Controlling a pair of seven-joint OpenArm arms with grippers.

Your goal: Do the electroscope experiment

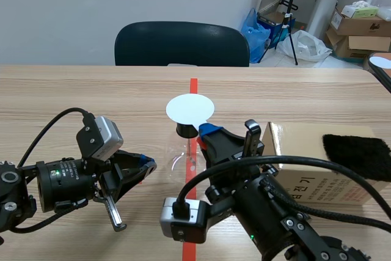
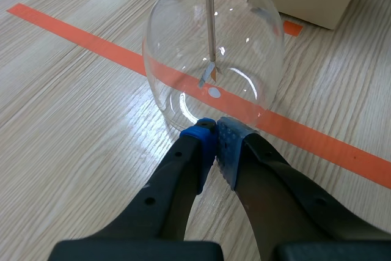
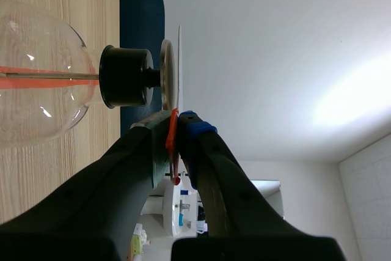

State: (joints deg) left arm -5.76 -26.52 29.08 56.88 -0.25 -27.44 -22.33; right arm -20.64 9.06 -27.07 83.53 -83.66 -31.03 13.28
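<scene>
Charging seems next: my right gripper (image 3: 180, 124) clamps the white disc (image 1: 190, 108) by its red handle, my left gripper (image 2: 215, 134) closed empty by the flask (image 2: 177, 59).

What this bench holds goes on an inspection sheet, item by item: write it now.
Surface: pale wooden table, orange-red tape line.
Job's things: clear glass flask electroscope with black stopper and round plate; thin white disc with red handle.
Clutter: cardboard box with black fuzzy cloth on top.
Grippers: left gripper shut at the flask's base; right gripper shut on the white disc's red handle.
Cables: black cables on both arms.
Surroundings: dark chair, stacked boxes, white wall.
</scene>
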